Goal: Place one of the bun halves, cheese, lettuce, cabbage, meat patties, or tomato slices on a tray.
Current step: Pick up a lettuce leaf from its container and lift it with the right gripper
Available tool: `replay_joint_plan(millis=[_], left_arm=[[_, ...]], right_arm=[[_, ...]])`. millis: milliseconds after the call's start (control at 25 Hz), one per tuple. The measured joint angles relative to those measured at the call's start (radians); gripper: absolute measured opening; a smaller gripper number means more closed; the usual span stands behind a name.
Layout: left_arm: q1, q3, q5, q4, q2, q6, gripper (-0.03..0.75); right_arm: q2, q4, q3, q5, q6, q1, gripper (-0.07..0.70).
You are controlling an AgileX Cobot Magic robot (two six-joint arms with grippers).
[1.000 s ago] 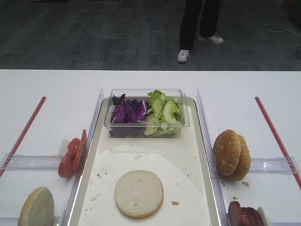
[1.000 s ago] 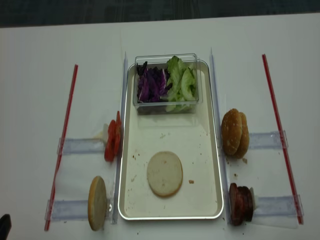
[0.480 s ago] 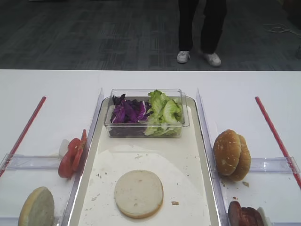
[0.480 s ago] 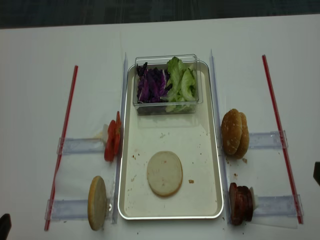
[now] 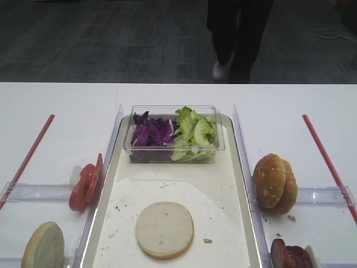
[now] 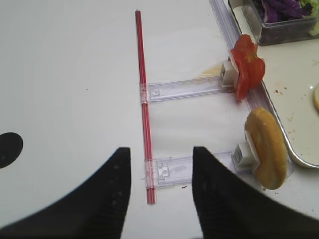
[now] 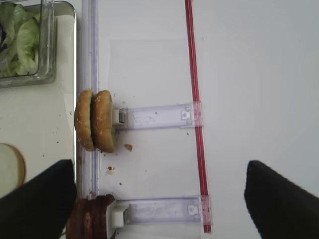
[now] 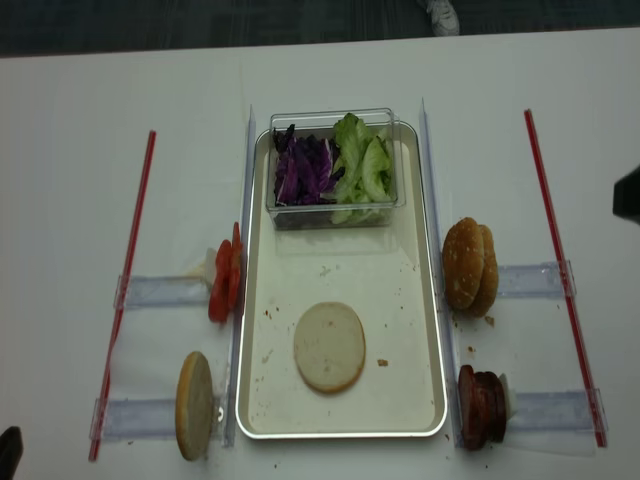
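Left gripper: jaws apart, empty, over bare desk; tomato slices and an on-edge bun half lie toward the tray from it. Tray centre: one bun half flat, cut face up. Right gripper: jaws spread wide, empty; sesame bun halves and meat patties stand on edge on its tray side, nearer this arm.
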Motion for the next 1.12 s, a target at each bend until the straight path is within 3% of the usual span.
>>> replay_joint_plan(millis=[240,400,800,1120], left_arm=[[0.0,0.0,0.0,0.0,0.0,0.0,0.305],[0.0,0.0,0.0,0.0,0.0,0.0,0.305],[0.0,0.0,0.0,0.0,0.0,0.0,0.305],[0.0,0.0,0.0,0.0,0.0,0.0,0.305]], right_arm=[[0.217,0.0,-0.172,0.0,0.0,0.0,0.675],[0.313,0.0,-0.257,-0.035,0.0,0.0,0.675],[0.449,-0.021,-0.277,-0.148,-0.021,0.0,0.676],[0.53,-0.027,-0.278,-0.171,-0.07,0.0,0.676]])
